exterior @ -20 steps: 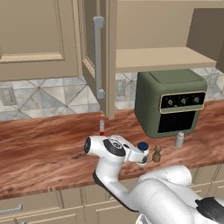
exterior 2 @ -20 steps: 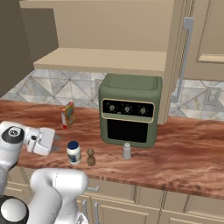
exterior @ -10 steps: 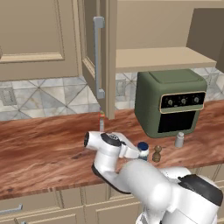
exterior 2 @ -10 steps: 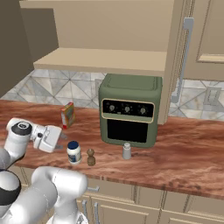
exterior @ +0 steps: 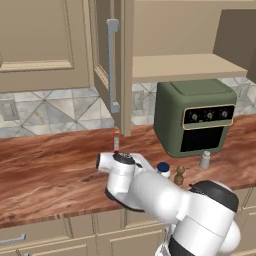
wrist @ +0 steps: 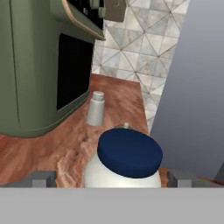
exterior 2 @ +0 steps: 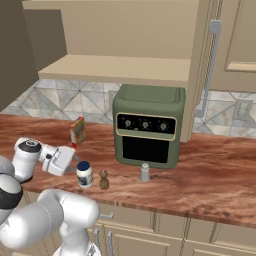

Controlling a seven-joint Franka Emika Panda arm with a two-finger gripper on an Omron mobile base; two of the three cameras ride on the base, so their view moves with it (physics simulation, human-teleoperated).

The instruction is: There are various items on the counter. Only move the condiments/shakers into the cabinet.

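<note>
jar (exterior 2: 84,174) first: we see the small white jar with its dark blue lid standing near the front edge of the counter (exterior 2: 210,185), just in front of our gripper (wrist: 113,178). our pincer is wide open and holds nothing; one finger tip shows on each side of the jar in the hand view, and we cannot tell if they touch it. the little brown pepper mill (exterior 2: 103,179) stands just beside the jar, also by the front edge. the pale grey shaker (exterior 2: 145,172) stands a bit further along, just in front of the big green oven (exterior 2: 147,130). a small box (exterior 2: 77,131) stands toward the back edge of the counter. the cabinet (exterior 2: 117,67) above has its door (exterior: 113,65) open, and its shelf is bare.
</note>
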